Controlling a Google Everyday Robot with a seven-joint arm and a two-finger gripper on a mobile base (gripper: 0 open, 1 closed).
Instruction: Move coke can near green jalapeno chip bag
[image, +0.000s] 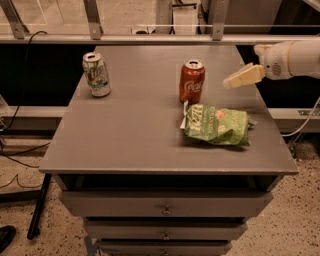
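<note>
The cream-coloured gripper (234, 80) hangs in the air over the far right part of the table, its tip pointing left and a little downward. The jaws are wide open. Nothing is in them. The gripper is clear of everything on the table. The white, rounded robot arm (295, 57) behind it reaches in from the right edge of the scene.

Just left of the tip, with a clear gap between them, stands the small red-brown coke can with white script lettering and a silver top (192, 81). It is upright on the table, right of centre and toward the far side. Directly in front of it, on the near side, lies the crinkled flat green jalapeno chip bag with white lettering (217, 125). The bag's far left corner comes up just beside the foot of the can. Whether the two touch I cannot make out.

Well apart from both, at the far left of the table, a white-and-green soda can (96, 74) stands upright.

All of this rests on a flat grey table top (130, 135). Grey drawers with small knobs (165, 204) are stacked beneath it. A speckled floor (300, 220) shows below, and a dark cable (19, 65) hangs down on the left.
</note>
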